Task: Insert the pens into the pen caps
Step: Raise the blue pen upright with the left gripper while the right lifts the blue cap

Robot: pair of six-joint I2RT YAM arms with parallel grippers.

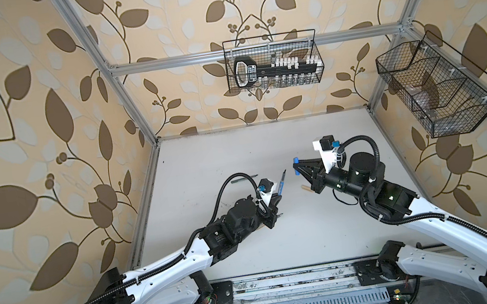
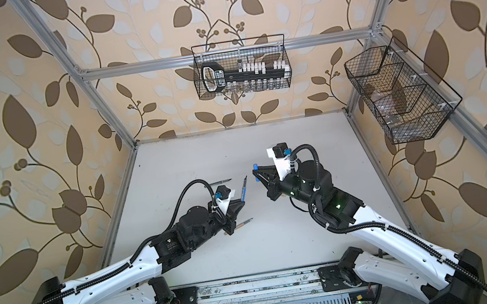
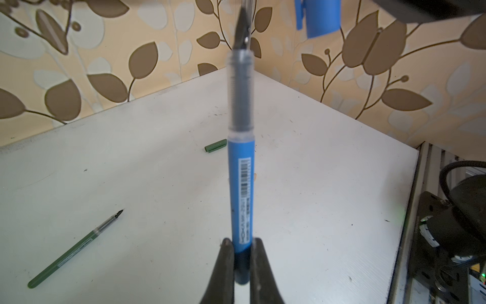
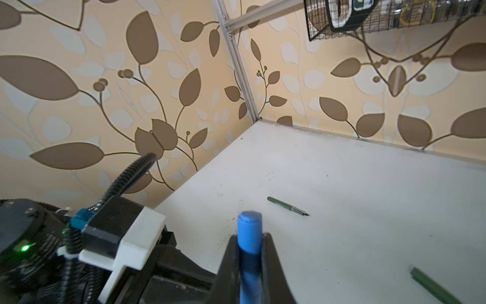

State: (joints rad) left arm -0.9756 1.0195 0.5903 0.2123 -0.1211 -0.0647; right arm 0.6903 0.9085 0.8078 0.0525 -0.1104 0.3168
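The blue pen (image 3: 240, 168) is squeezed at its back end by the left gripper (image 3: 242, 247), and the blue cap (image 4: 249, 229) by the right gripper (image 4: 249, 244), both lifted near the middle of both top views, tip close to cap, likely to be pushed together.

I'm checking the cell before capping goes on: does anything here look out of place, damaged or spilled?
Nothing is broken or spilled. The white table carries small dark specks and scuffs. The tan pen lies partly under the left arm, so it is half hidden from above.
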